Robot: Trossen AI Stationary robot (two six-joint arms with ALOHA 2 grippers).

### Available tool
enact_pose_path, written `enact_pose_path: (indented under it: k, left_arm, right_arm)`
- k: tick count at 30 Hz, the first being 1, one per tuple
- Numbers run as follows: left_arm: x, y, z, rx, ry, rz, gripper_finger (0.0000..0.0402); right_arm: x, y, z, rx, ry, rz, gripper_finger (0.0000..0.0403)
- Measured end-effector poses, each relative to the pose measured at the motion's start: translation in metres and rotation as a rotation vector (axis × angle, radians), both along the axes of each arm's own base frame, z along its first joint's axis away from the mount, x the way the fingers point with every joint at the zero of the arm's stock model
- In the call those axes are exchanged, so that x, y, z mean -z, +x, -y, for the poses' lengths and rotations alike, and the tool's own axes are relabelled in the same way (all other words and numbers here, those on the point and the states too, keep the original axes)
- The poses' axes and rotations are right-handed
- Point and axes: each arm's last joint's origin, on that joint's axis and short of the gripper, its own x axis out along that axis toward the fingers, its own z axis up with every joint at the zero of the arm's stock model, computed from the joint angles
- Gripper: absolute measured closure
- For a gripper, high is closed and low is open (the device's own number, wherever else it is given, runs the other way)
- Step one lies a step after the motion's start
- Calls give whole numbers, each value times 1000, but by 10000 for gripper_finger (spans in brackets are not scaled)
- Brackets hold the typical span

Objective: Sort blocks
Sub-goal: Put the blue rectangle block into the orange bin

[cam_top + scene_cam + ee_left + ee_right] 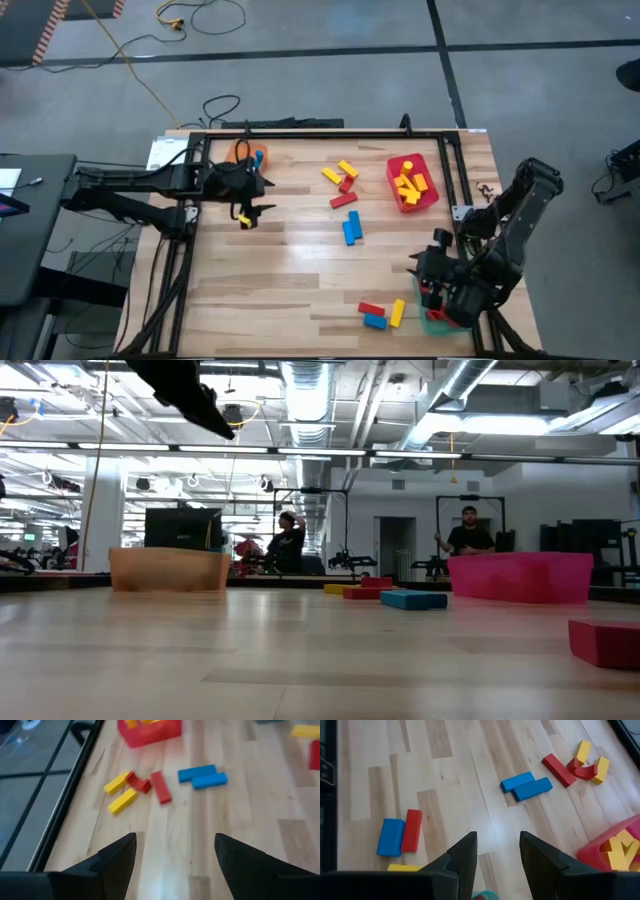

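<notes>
Loose blocks lie flat on the wooden table. Mid-table there is a cluster of yellow blocks (340,172), red blocks (345,193) and two blue blocks (351,229) side by side. Near the front edge lie a red block (371,308), a blue block (375,321) and a yellow block (398,313). My left gripper (175,837) is open above bare wood near the orange tray (250,153). My right gripper (497,837) is open at the near right, beside the green tray (440,320).
The red tray (412,182) at the far right holds several yellow blocks. The orange tray holds a blue piece (260,157). A black frame rail (320,133) runs along the far edge and both sides. Bare wood lies between the two grippers. People stand in the room behind (468,530).
</notes>
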Motion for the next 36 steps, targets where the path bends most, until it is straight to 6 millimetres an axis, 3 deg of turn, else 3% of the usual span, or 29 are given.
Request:
enact_pose_path:
  k: [17,36]
  left_arm:
    - [2,7,38,182,4,30,137]
    - [28,46,60,224,12,1,137]
  right_arm:
    - [-7,-6,4,10,47,28,239]
    - [-7,3,10,116,102,59,239]
